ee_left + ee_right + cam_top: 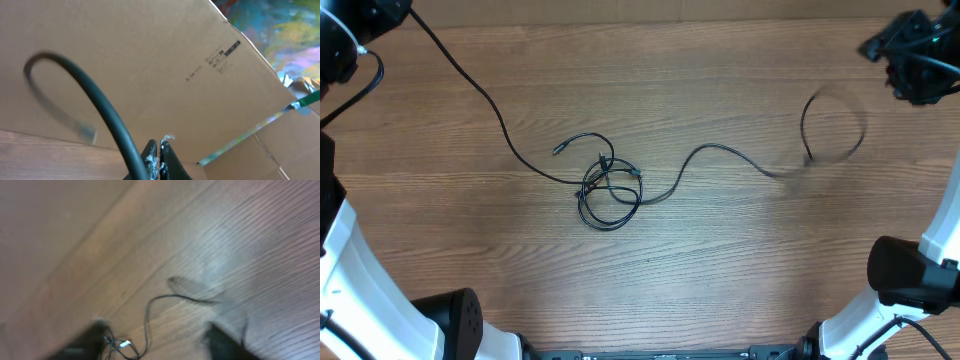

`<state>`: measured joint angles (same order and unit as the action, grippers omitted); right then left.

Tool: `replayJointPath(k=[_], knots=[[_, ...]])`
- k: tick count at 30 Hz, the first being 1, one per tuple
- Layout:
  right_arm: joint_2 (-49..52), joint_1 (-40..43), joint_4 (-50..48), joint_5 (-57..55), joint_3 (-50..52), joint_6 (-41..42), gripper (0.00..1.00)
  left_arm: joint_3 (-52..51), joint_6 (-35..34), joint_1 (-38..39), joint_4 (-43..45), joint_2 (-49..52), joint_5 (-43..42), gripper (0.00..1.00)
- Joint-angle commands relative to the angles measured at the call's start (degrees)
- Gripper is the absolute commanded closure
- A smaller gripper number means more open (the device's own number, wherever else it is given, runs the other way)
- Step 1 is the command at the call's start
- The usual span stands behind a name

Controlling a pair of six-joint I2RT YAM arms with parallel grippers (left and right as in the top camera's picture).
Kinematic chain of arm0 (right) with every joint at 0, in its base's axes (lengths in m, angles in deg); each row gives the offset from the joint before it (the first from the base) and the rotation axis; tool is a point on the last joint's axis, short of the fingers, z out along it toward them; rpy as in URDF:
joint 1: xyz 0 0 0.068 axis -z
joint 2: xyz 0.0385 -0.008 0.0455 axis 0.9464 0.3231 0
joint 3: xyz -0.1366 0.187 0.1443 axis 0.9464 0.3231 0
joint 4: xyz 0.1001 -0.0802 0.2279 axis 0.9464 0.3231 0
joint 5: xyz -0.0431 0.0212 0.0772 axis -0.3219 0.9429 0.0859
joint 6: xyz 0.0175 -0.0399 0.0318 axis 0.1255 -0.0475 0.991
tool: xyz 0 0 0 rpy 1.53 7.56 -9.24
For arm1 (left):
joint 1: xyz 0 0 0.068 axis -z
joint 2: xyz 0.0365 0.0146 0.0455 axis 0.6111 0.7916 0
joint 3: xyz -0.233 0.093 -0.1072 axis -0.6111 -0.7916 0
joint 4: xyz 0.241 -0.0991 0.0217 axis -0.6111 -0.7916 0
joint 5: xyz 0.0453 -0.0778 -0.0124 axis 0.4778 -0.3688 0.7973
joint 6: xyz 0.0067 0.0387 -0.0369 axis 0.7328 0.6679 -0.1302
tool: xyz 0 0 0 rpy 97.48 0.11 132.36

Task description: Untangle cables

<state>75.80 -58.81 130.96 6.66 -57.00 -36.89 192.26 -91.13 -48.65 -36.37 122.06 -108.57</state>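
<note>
Cables (608, 185) lay knotted in a small tangle near the middle of the wooden counter (470, 260). One strand ran off to the right and ended in a blurred loop (833, 125). Near that loop, the right fingers (220, 337) stood wide apart with nothing between them. The left fingers (150, 152) were pressed shut on a black cable, facing a cardboard box (150, 65), well apart from the tangle.
</note>
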Motion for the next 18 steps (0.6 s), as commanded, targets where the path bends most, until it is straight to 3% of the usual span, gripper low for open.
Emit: replayJointPath(k=[1,6,10,13,18], knots=[[-0.2,-0.81,-0.33,6.75,3.04,-8.44,0.01,0.0,-6.45,0.09,2.47,1.03,-0.52,0.96],[-0.2,-3.58,0.33,27.56,5.88,-25.83,0.0,0.02,-24.17,0.15,17.42,1.01,-9.4,0.96],[-0.2,-10.08,0.31,42.45,5.92,-38.93,0.0,0.02,-35.12,0.31,21.42,1.01,-9.97,0.96],[0.02,-17.64,-0.79,43.19,5.92,-44.04,0.0,0.07,-38.97,0.68,21.53,0.98,-10.38,0.96],[0.92,-30.99,-8.61,42.58,5.92,-44.19,0.0,0.07,-44.22,1.38,22.91,0.98,-10.08,0.96]])
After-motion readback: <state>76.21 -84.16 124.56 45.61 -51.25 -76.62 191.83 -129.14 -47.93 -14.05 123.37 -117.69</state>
